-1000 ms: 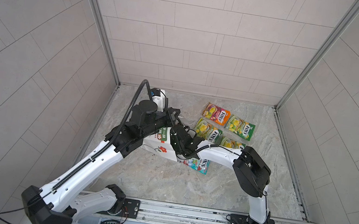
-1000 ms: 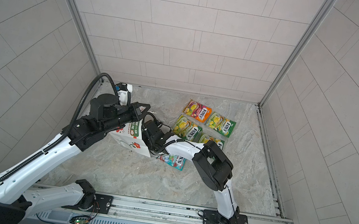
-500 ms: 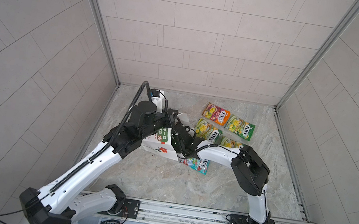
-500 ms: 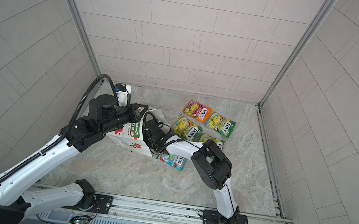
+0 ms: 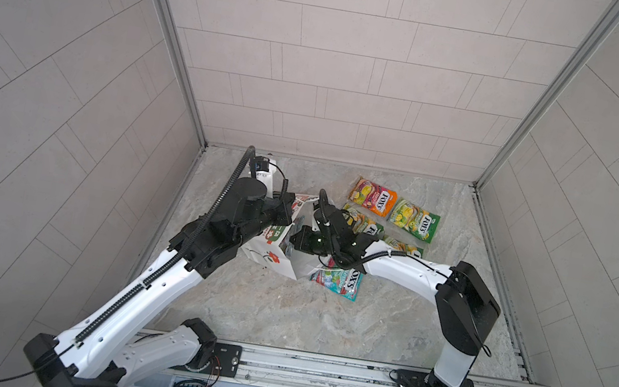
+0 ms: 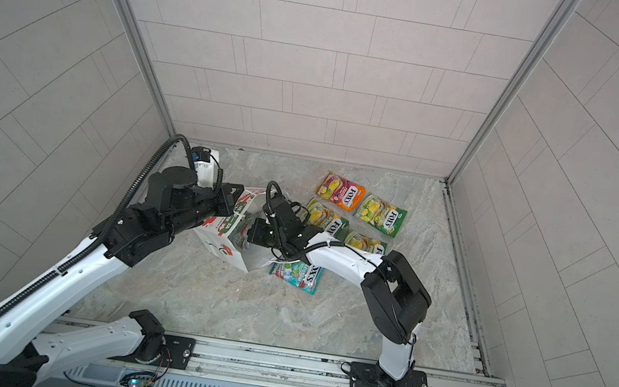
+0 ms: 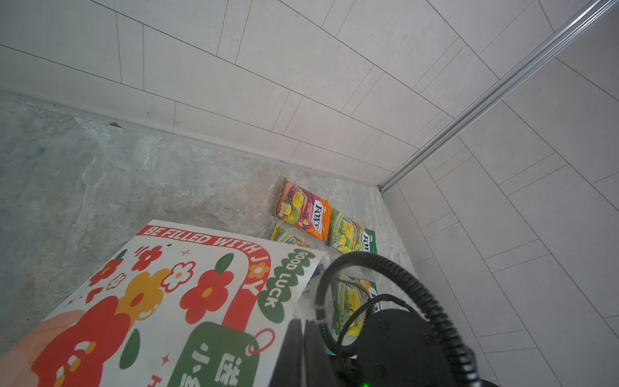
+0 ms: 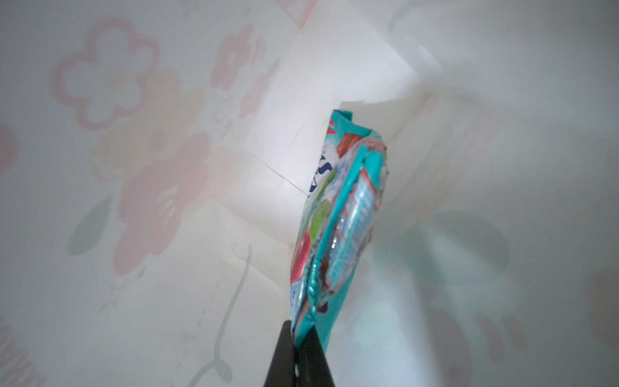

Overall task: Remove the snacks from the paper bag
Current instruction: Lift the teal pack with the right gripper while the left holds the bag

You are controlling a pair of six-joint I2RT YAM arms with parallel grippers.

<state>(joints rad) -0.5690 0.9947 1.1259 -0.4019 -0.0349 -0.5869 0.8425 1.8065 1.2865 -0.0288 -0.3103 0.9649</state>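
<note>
One teal packet point(image 8: 338, 217) clamped in right gripper point(image 8: 303, 331), apparently inside paper bag point(image 8: 160, 187).

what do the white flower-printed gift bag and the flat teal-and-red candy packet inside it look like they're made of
The white flower-printed gift bag looks like paper with a matte finish: it has sharp fold creases, and its print shows faintly through the walls from inside. The teal-and-red candy packet is probably thin plastic film, glossy: it shows bright glints, crinkles and a flattened sealed edge.
</note>
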